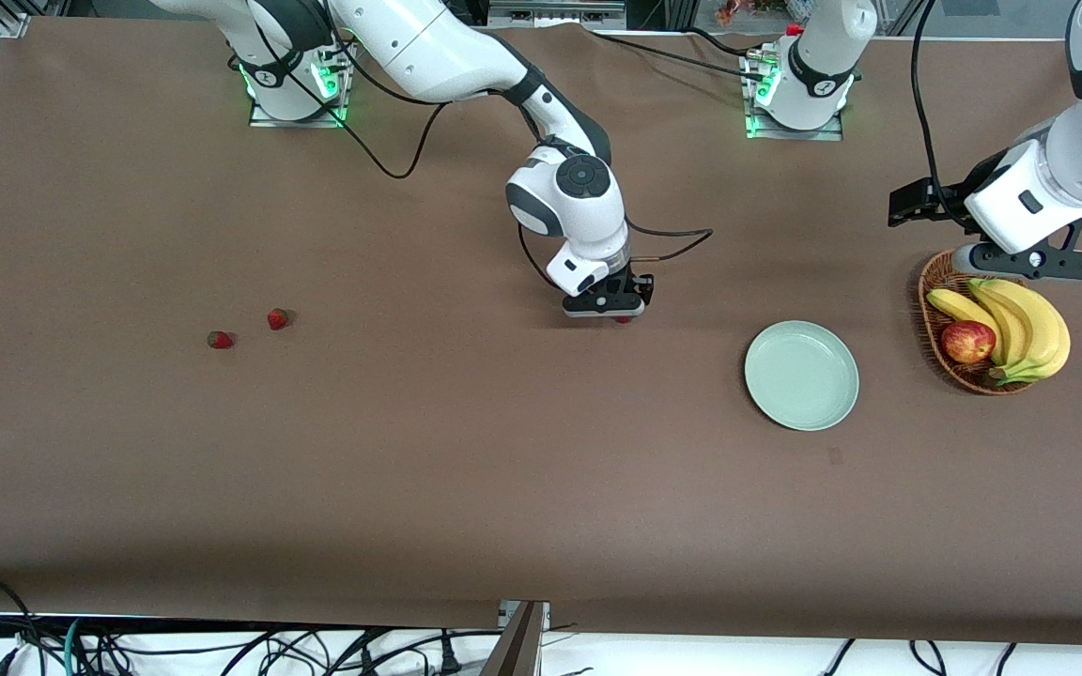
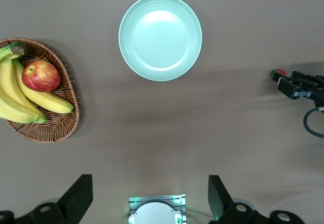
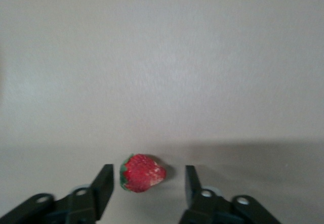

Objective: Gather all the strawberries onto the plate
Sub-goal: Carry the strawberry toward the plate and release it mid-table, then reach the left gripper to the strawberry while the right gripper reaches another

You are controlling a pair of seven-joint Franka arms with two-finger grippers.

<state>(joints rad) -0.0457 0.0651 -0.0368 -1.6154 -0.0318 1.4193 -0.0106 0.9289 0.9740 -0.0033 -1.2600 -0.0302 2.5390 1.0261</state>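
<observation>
The plate (image 1: 801,375) holds nothing, so by the look of it no berry has been collected yet and all three are left to do. One strawberry (image 3: 142,173) lies on the table (image 1: 466,488) toward the right arm's end from the plate, well apart from it. The right pincer (image 1: 605,306) is down around that berry, its fingers (image 3: 103,186) standing apart on either side without touching it, so the berry is not gripped. The other two strawberries (image 1: 220,339) (image 1: 278,319) lie close together, much farther from the plate toward the right arm's end. The left pincer (image 1: 1029,258) waits released over the wicker basket (image 1: 929,282) of bananas (image 1: 1020,324) and an apple (image 1: 967,342), just beside the plate
</observation>
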